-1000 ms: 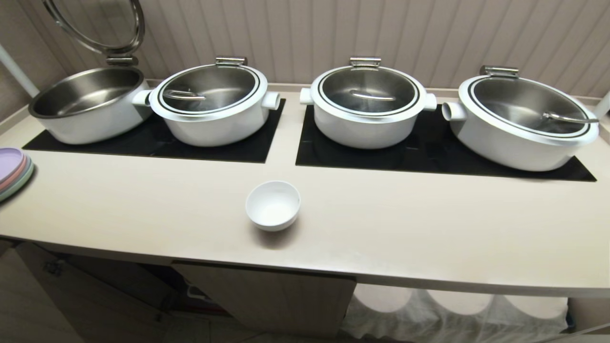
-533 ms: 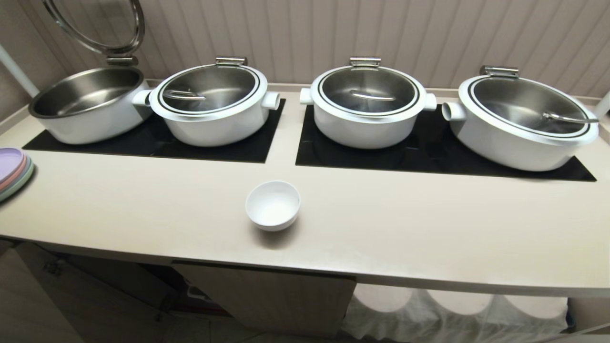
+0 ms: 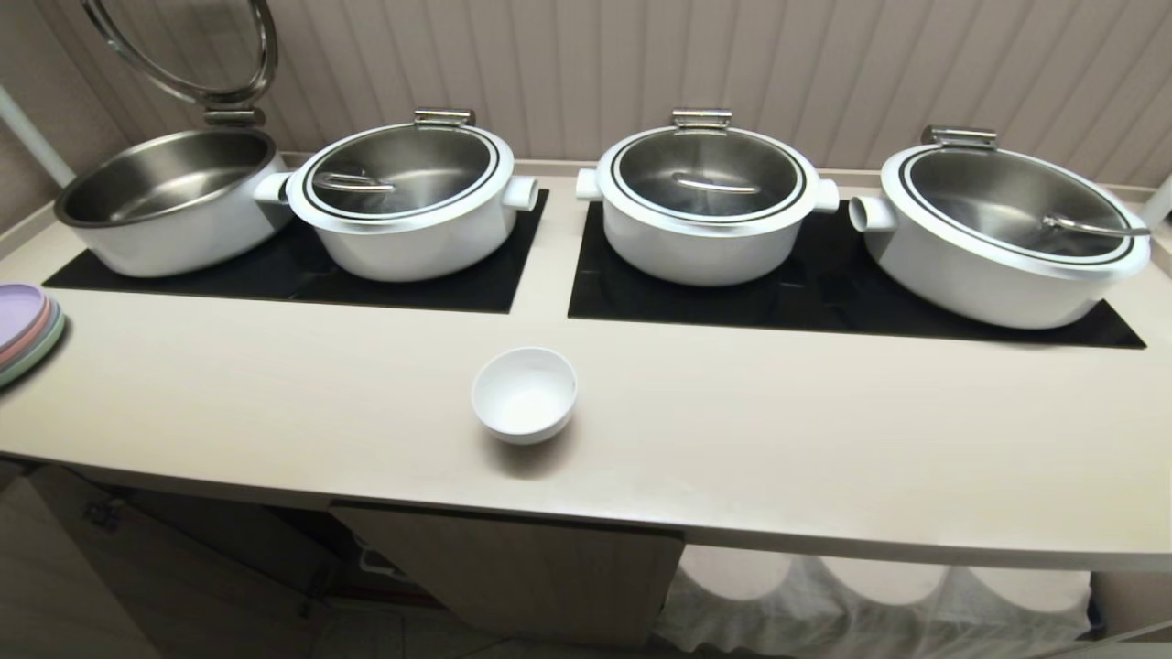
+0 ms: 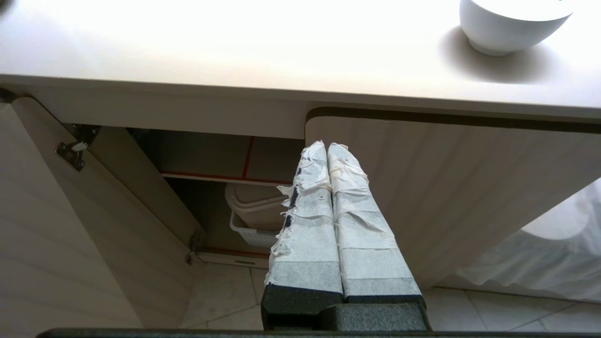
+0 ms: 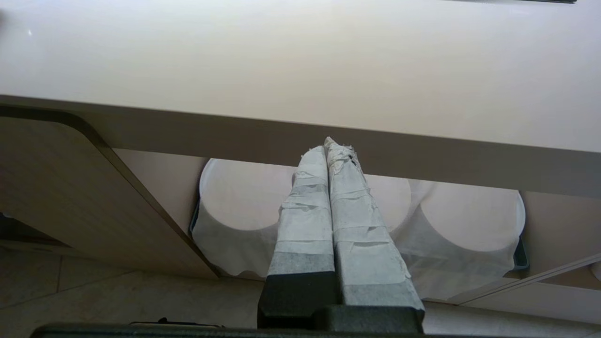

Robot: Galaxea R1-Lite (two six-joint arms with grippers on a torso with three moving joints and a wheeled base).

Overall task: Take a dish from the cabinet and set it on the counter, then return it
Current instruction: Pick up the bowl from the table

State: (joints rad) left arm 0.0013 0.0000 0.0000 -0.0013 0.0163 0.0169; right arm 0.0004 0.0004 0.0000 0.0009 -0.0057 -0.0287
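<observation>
We see the counter (image 3: 732, 439) above the cabinet (image 4: 450, 188), one door swung open. Our left gripper (image 4: 327, 149) and right gripper (image 5: 326, 149) hang below the counter edge, fingers pressed together, holding nothing. The dish (image 3: 524, 394) stands upright on the counter.

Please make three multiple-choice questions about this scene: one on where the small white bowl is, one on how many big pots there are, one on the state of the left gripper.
1. Where is the bowl?
A. inside the cabinet
B. on the counter
C. inside a pot

2. How many big pots stand on the black panels?
A. two
B. three
C. four

3. The left gripper is
A. shut and empty
B. open
C. holding the bowl

Answers: 1 B, it stands upright near the front edge; 2 C, three lidded, one open; 3 A, its taped fingers are pressed together below the counter.
</observation>
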